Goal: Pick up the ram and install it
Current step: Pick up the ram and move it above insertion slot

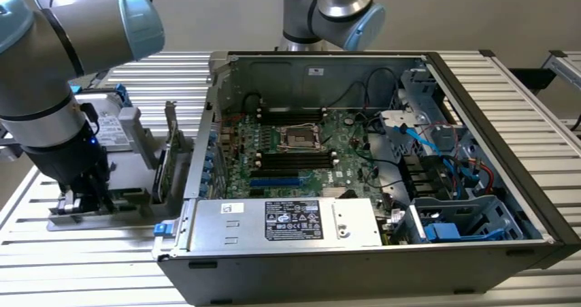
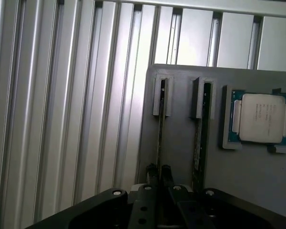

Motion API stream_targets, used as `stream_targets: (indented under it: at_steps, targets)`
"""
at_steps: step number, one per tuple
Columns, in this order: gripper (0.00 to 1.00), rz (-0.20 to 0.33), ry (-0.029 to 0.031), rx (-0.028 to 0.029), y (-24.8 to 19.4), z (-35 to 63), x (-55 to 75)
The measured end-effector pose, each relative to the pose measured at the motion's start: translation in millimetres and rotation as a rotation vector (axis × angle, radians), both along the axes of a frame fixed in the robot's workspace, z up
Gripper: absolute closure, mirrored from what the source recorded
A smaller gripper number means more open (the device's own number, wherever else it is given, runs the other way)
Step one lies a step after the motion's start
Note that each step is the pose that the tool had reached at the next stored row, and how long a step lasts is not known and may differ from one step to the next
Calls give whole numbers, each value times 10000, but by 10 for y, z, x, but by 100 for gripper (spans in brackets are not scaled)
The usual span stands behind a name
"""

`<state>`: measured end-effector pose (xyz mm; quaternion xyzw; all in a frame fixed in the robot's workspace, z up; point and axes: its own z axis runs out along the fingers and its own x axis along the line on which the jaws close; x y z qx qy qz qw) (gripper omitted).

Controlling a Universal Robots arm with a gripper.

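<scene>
Your fingers (image 2: 153, 172) closed narrow on the ram (image 2: 160, 136), standing on edge in the grey holder (image 2: 248, 181), in the holder's slot farthest from the processor (image 2: 261, 118), 1 spare stick (image 2: 200, 133) in the slot between, holder on the table (image 1: 54, 252) beside the open computer case (image 1: 363, 273).

An open black computer case (image 1: 363, 276) stands on the ribbed aluminium tabletop (image 1: 81, 266). At the exterior view's left, a grey plastic tray (image 2: 243, 183) holds a square silver processor chip (image 2: 260, 118).

Ram stick (image 2: 160, 138) (image 2: 200, 138): two. Processor (image 2: 261, 118): one. Gray tray (image 2: 181, 143): one. Open computer case (image 1: 363, 273): one. Robot arm (image 1: 54, 82) (image 1: 336, 7): two.
</scene>
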<state>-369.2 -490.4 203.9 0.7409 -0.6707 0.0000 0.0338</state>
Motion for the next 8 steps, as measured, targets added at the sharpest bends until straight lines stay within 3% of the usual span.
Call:
stream_targets:
  at_steps: [8]
  targets:
    - [86,-1,1,-6,33,138,0]
